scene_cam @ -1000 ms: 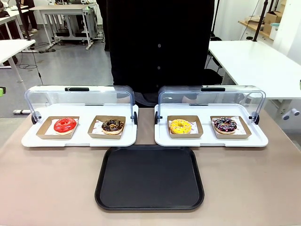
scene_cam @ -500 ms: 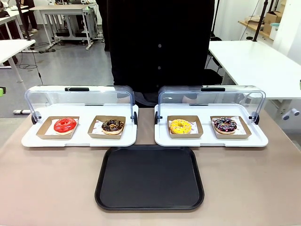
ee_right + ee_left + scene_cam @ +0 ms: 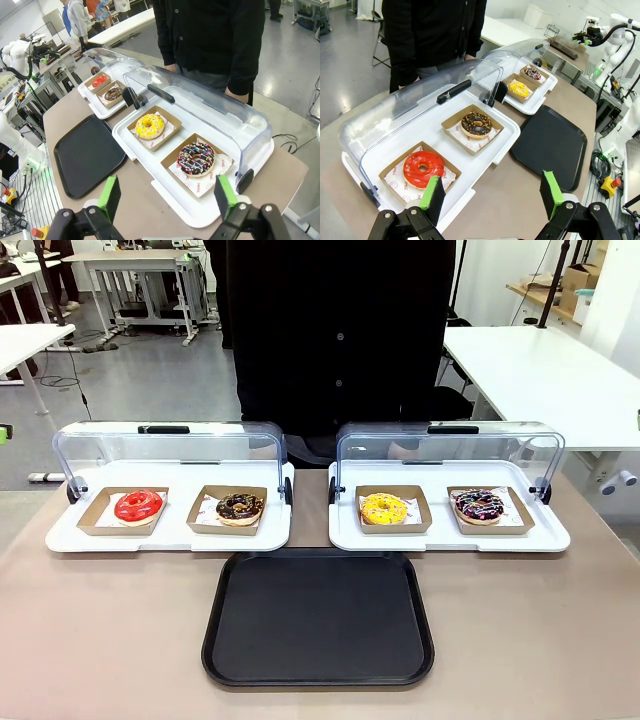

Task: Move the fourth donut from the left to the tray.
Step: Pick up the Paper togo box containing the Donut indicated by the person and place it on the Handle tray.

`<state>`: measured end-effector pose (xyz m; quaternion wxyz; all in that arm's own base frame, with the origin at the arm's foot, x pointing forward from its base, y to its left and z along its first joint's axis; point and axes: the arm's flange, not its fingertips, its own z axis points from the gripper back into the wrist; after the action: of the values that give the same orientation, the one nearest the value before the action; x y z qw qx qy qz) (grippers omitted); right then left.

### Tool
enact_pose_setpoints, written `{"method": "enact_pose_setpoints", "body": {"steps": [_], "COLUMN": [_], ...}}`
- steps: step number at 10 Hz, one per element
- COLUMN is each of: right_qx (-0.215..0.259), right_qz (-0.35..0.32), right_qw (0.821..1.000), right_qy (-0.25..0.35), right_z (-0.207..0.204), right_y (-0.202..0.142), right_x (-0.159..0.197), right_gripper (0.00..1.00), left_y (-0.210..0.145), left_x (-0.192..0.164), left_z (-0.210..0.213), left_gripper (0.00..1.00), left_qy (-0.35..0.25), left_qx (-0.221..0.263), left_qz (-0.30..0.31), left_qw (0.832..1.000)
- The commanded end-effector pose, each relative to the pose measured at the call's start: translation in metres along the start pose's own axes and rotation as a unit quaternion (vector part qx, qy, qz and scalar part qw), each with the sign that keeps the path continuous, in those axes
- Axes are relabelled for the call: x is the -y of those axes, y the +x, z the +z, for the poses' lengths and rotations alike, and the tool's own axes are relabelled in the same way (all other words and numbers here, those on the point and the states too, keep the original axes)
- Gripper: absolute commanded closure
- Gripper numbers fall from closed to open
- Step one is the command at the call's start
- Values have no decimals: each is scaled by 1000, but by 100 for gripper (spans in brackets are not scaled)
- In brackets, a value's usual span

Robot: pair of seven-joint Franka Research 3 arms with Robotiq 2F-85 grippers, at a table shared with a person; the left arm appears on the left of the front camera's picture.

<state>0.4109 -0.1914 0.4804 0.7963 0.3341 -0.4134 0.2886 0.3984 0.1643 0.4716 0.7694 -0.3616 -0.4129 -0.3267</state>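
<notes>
The fourth donut, chocolate-glazed with pink and white drizzle and sprinkles, lies in its brown cardboard holder at the right end of the right white display tray; it is close below in the right wrist view and far off in the left wrist view. The black tray lies flat in front of both display trays, nothing on it. My right gripper hovers open above the table edge near the fourth donut. My left gripper hovers open near the red donut.
The yellow donut shares the right display tray. The red donut and a chocolate donut with yellow sprinkles sit on the left display tray. Both clear lids stand swung back. A person in black stands at the far side.
</notes>
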Motion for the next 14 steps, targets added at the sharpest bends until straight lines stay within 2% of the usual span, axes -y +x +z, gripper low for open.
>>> {"method": "enact_pose_setpoints", "body": {"steps": [1,14], "right_qx": [14,14], "right_qz": [11,11], "right_qw": [1000,1000], "right_qy": [3,3], "right_z": [-1,-1], "right_y": [2,2], "right_x": [2,2], "right_gripper": [0,0], "left_y": [3,3], "left_x": [-2,-2], "left_z": [-1,-1], "left_gripper": [0,0], "left_qy": [-4,-4], "left_qx": [13,13], "left_qz": [-6,-6], "left_qw": [1000,1000]}}
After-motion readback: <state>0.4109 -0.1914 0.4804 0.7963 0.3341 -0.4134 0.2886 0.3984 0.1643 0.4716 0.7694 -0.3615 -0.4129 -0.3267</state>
